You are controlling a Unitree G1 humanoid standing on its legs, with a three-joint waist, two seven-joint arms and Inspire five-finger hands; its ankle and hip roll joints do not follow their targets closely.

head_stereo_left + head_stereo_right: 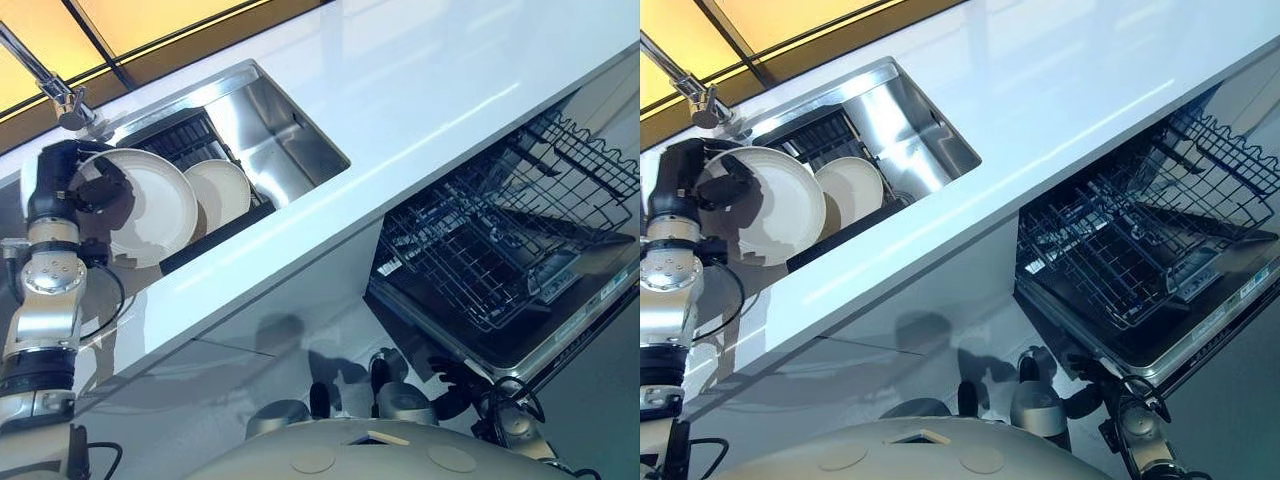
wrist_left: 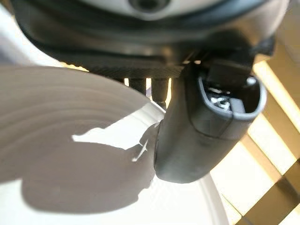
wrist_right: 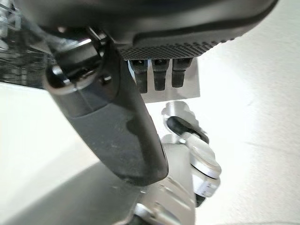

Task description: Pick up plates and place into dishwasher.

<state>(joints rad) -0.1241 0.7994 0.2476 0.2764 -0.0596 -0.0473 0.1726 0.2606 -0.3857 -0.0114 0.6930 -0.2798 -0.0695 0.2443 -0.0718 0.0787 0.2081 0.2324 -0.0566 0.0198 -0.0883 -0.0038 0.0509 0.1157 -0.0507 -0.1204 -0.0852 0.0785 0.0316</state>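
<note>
plates (image 1: 150,205), two round cream glossy ones, stood in the steel sink (image 1: 285,135); my left hand (image 1: 95,185) pinched the larger's rim, right hand (image 3: 140,117) hung relaxed, fingers straight.

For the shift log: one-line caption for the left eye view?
Left hand grips the larger plate in the sink rack, beside a smaller plate; dishwasher rack pulled out.

I can make out no readable text, label, number or sign anywhere here, not on the plate (image 1: 150,205), the sink (image 1: 290,135), the counter (image 1: 450,80) or the dishwasher rack (image 1: 500,240).
</note>
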